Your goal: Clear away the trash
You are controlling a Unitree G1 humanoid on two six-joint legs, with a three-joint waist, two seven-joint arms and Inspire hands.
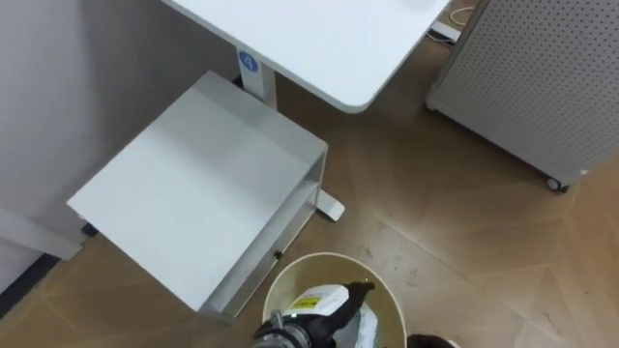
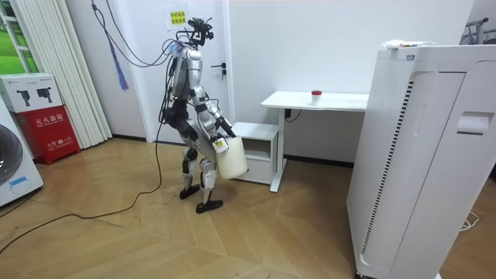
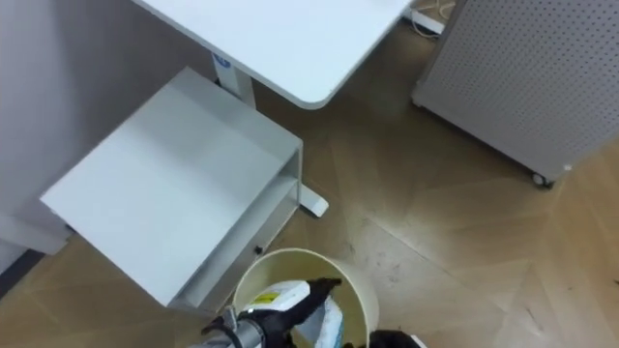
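Parquet wood floor [image 1: 464, 242], round cream bin [image 1: 334, 258]

An office-like room (wooden floor [image 2: 155, 240]) with a white desk [image 2: 318, 101], fire-extinguisher box [image 2: 39, 116] and large white appliance [image 2: 418, 155].

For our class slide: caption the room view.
Robot stands beside a white desk and low cabinet, holding a cream bin.

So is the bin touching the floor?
Apart. The room view shows the bin held up in front of the robot's thighs, its base well clear of the floor.
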